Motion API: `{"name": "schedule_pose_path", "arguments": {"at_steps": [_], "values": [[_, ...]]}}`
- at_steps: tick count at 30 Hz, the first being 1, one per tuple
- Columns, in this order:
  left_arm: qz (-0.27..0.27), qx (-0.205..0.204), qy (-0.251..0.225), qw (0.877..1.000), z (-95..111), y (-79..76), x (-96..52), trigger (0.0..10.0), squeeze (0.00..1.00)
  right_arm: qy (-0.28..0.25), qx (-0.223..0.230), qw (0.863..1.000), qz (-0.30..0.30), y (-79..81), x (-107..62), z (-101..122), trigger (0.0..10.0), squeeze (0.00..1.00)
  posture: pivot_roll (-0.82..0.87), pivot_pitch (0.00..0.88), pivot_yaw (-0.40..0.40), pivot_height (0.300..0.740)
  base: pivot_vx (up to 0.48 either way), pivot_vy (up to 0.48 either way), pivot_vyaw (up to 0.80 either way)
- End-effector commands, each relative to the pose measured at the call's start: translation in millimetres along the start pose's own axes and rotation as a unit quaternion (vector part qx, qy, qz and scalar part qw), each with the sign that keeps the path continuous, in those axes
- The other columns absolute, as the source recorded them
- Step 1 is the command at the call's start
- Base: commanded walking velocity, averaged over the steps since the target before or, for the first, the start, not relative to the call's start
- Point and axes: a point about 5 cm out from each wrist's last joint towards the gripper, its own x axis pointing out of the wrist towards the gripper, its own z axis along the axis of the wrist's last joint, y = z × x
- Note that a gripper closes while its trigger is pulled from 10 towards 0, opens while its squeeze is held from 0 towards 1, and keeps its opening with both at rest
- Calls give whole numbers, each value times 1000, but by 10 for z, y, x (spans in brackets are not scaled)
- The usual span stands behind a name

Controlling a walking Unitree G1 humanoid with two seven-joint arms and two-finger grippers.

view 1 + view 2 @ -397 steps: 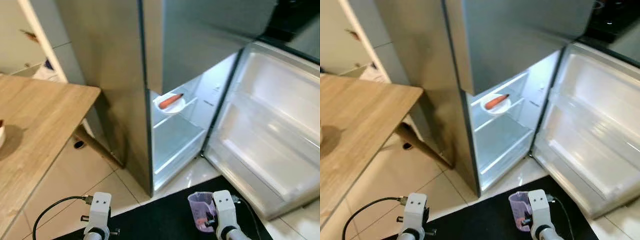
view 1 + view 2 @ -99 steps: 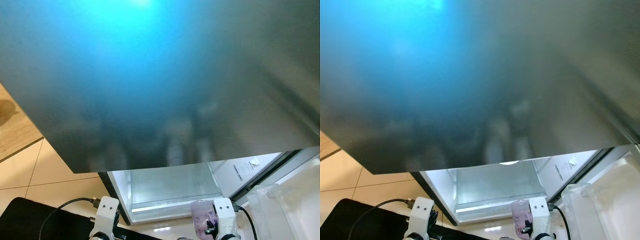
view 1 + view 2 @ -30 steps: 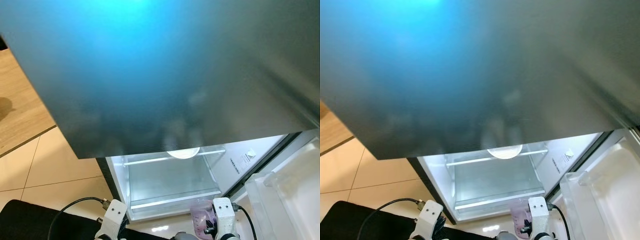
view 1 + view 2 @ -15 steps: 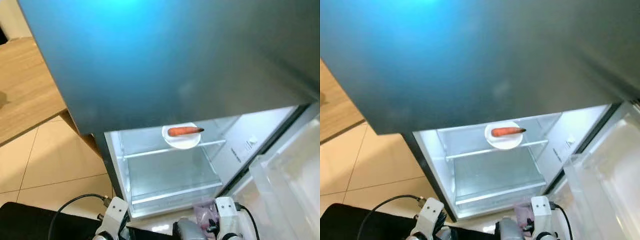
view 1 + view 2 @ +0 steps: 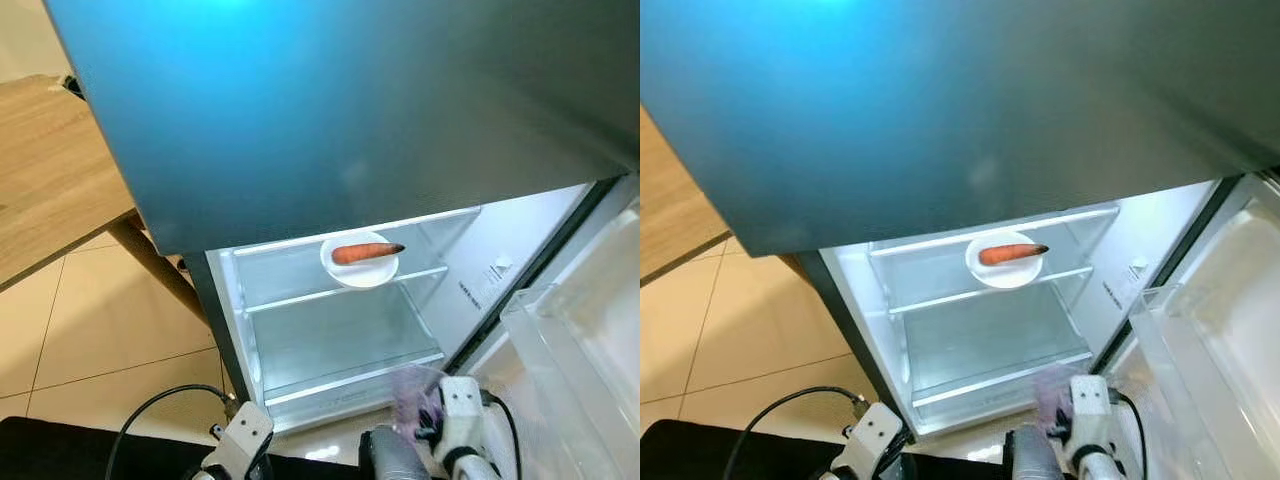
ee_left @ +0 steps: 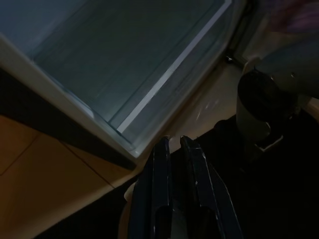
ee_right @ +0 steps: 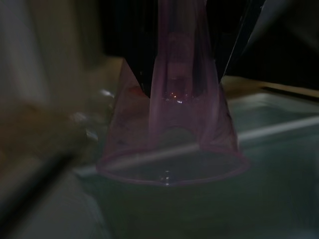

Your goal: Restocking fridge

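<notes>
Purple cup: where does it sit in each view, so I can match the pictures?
Left eye: cup bottom centre-right, before the open fridge.
Right eye: bottom centre-right again.
Left wrist: blurred purple patch at the top right corner, likely the cup.
Right wrist: centre, held by the right gripper.
Shared landmark: the fridge's lower shelf edge.

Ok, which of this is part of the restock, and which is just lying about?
Part of the job:
fridge, open
purple cup, held in the right claw
plate with carrot, on the upper shelf
door bin

Lying about:
wooden table
black mat
left claw, shut, idle
</notes>
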Motion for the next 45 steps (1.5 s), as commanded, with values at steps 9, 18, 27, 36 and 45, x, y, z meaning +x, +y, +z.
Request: {"name": "schedule_pose_path", "arguments": {"at_steps": [9,18,27,36,45], "values": [[40,37,-94,994,320,147,85,10000,0,-88,13,996,18,-12,85,325,10000,0,-119,139,21,656,0,0,0],[23,68,-183,980,582,122,92,10000,0,-141,15,989,29,-21,103,508,10000,0,-118,138,18,656,0,0,0],[16,85,-241,967,794,121,66,10000,0,-272,-12,960,62,-146,-64,877,10000,0,-115,149,35,656,0,0,0],[14,87,-272,958,931,147,15,10000,0,-384,-17,920,79,-145,-284,1394,10000,0,-122,151,51,656,0,0,0],[2,89,-271,959,969,123,10,10000,0,-418,-19,901,116,11,-424,1633,10000,0,-121,146,49,656,0,0,0]]}}
